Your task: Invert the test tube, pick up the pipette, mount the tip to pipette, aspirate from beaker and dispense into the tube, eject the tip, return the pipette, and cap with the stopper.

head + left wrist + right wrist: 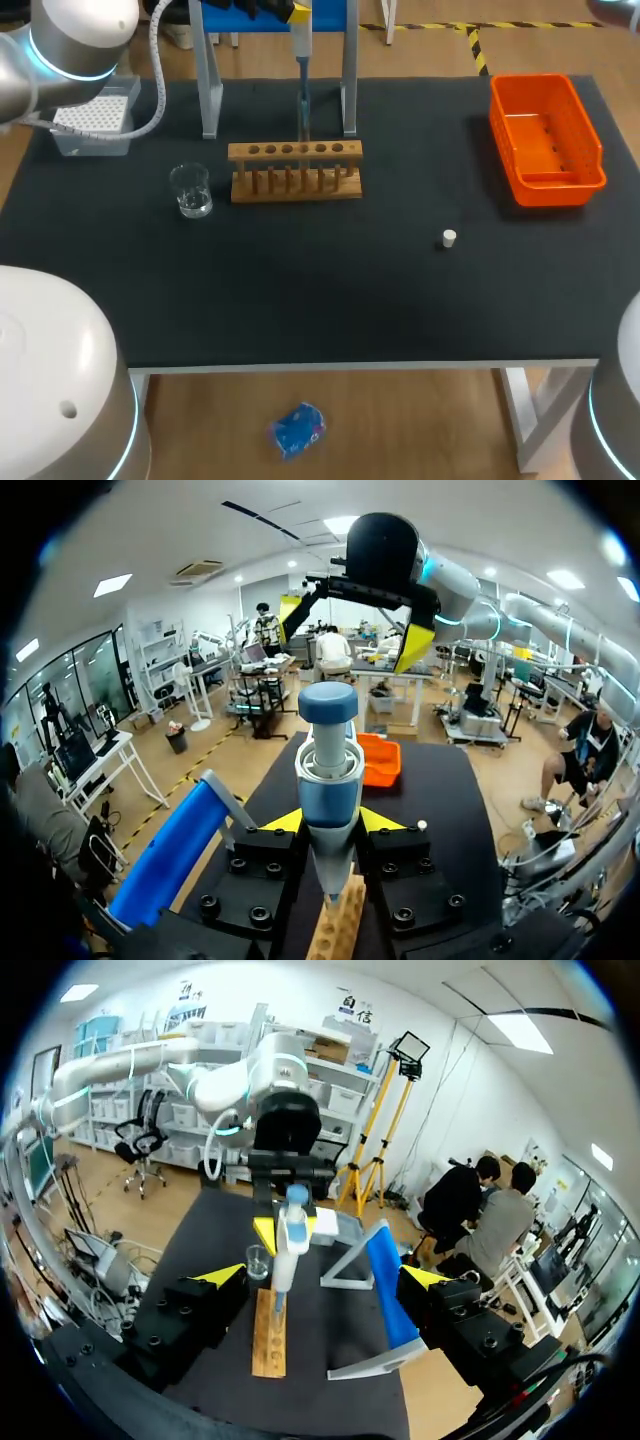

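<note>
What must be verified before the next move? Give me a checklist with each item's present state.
1. Left gripper holds the blue-and-white pipette: ok, both yellow fingers clamp its body.
2. Right gripper free: ok, open and empty.
3. Tip mounted on the pipette: cannot tell.
4. Clear glass beaker upright beside the wooden tube rack: ok.
5. Test tube in the rack: cannot tell, none shows.
6. Small white stopper lying free on the black table: ok.
</note>
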Controlling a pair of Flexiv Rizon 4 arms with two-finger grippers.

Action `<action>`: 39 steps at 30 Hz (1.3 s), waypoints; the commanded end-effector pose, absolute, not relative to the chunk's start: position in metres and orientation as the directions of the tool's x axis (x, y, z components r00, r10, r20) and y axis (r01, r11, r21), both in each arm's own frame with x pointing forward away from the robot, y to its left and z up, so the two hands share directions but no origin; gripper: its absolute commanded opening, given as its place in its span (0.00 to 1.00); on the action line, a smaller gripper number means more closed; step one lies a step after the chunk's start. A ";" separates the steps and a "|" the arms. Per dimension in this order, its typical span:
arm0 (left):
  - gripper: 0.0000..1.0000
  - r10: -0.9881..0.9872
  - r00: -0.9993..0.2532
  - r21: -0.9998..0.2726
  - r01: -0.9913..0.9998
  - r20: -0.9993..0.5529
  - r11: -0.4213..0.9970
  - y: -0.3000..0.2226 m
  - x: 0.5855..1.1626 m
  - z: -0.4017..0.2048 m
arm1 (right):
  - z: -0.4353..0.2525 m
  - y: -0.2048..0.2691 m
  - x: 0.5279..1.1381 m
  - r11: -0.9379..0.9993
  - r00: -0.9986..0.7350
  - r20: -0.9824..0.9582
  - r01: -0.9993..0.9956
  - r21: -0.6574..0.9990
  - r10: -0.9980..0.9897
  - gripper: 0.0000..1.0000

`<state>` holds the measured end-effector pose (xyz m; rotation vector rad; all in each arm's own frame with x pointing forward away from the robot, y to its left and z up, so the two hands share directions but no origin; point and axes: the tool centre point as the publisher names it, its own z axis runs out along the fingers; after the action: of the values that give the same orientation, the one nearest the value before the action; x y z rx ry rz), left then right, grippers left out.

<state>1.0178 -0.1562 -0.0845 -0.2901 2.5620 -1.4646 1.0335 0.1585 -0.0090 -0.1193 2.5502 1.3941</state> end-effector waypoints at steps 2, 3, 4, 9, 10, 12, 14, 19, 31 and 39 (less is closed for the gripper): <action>0.00 -0.256 -0.965 -0.864 -0.082 -0.056 0.497 -0.156 1.017 -0.084 | 0.005 0.166 1.038 0.554 -0.978 -0.210 -0.170 0.815 0.008 1.00; 0.00 -0.256 -0.965 -0.864 -0.082 -0.056 0.497 -0.156 1.017 -0.084 | 0.006 0.169 1.038 0.556 -0.978 -0.210 -0.170 0.813 0.009 1.00; 0.00 -0.256 -0.965 -0.864 -0.082 -0.056 0.497 -0.156 1.017 -0.084 | 0.007 0.171 1.038 0.557 -0.978 -0.207 -0.167 0.813 0.009 1.00; 0.00 -0.256 -0.965 -0.864 -0.082 -0.056 0.497 -0.156 1.017 -0.084 | 0.012 0.185 1.042 0.550 -0.979 -0.205 -0.169 0.818 0.004 1.00; 0.00 -0.256 -0.965 -0.864 -0.082 -0.056 0.497 -0.156 1.017 -0.084 | 0.013 0.189 1.043 0.547 -0.979 -0.206 -0.172 0.819 0.001 1.00; 0.00 -0.256 -0.965 -0.864 -0.082 -0.056 0.497 -0.156 1.017 -0.084 | 0.015 0.196 1.043 0.542 -0.978 -0.207 -0.179 0.821 -0.009 1.00; 0.00 -0.256 -0.965 -0.864 -0.082 -0.056 0.497 -0.156 1.017 -0.084 | 0.017 0.202 1.044 0.539 -0.978 -0.207 -0.183 0.822 -0.017 1.00; 0.00 -0.256 -0.965 -0.864 -0.082 -0.056 0.497 -0.156 1.017 -0.084 | 0.023 0.218 1.045 0.538 -0.978 -0.205 -0.190 0.821 -0.033 1.00; 0.00 -0.256 -0.965 -0.864 -0.082 -0.056 0.497 -0.156 1.017 -0.084 | 0.016 0.241 1.047 0.552 -0.988 -0.154 -0.138 0.823 -0.017 0.00; 0.00 -0.256 -0.965 -0.864 -0.082 -0.056 0.497 -0.156 1.017 -0.084 | 0.016 0.247 1.044 0.522 -0.990 -0.140 -0.127 0.843 -0.015 0.00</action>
<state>1.0178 -0.1562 -0.0846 -0.2901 2.5621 -1.4646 1.0450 0.2458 0.0177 -0.1199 2.6419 1.4689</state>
